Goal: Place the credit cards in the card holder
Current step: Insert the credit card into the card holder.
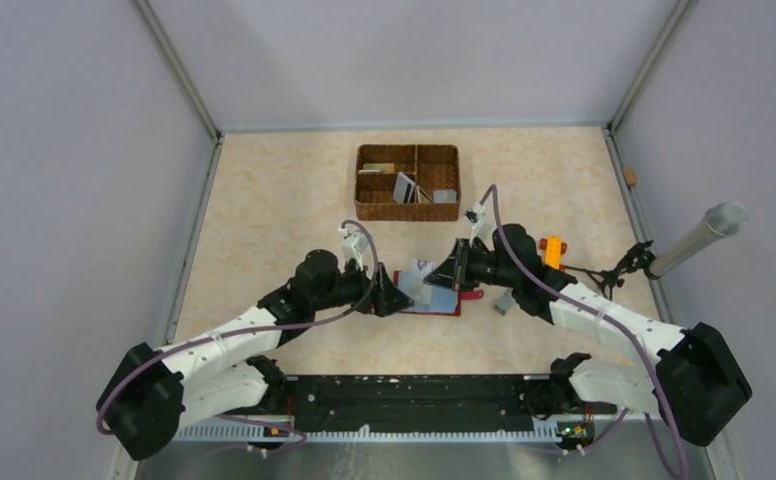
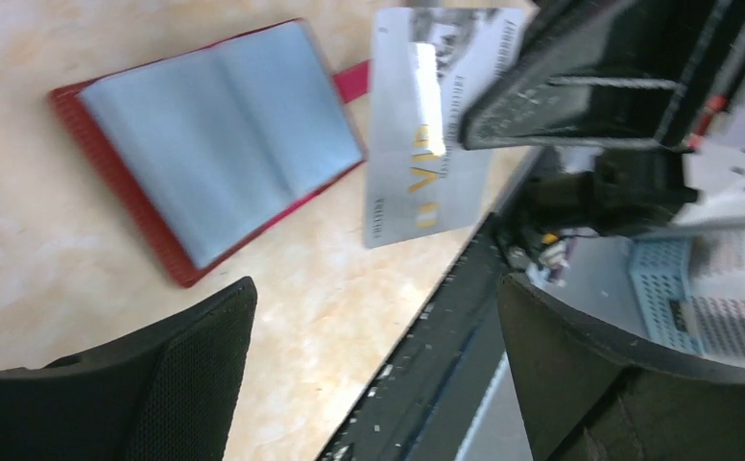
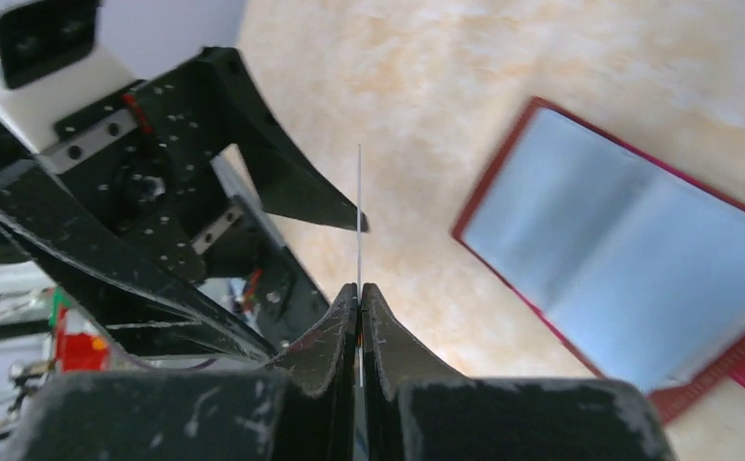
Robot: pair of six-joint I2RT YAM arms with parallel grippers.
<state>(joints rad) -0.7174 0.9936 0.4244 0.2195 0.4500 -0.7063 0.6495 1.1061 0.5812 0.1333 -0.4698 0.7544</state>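
Note:
The card holder point(image 1: 442, 301) lies open on the table, dark red with clear pockets facing up; it also shows in the left wrist view point(image 2: 220, 144) and the right wrist view point(image 3: 637, 279). My right gripper point(image 3: 360, 288) is shut on a grey credit card point(image 2: 426, 125) with gold lettering, held up above the holder and seen edge-on point(image 3: 359, 206) from the wrist. My left gripper point(image 2: 378, 336) stands wide open near the holder's left end with nothing between its fingers point(image 2: 186, 375). In the top view the two grippers, left point(image 1: 396, 298) and right point(image 1: 442, 277), face each other over the holder.
A brown divided wicker basket point(image 1: 364, 207) at the back holds more credit cards point(image 1: 404, 187). An orange block point(image 1: 553, 250) and a small grey piece point(image 1: 504, 303) lie by the right arm. A grey tube point(image 1: 699, 238) leans in at the right. A black rail point(image 1: 414, 395) runs along the near edge.

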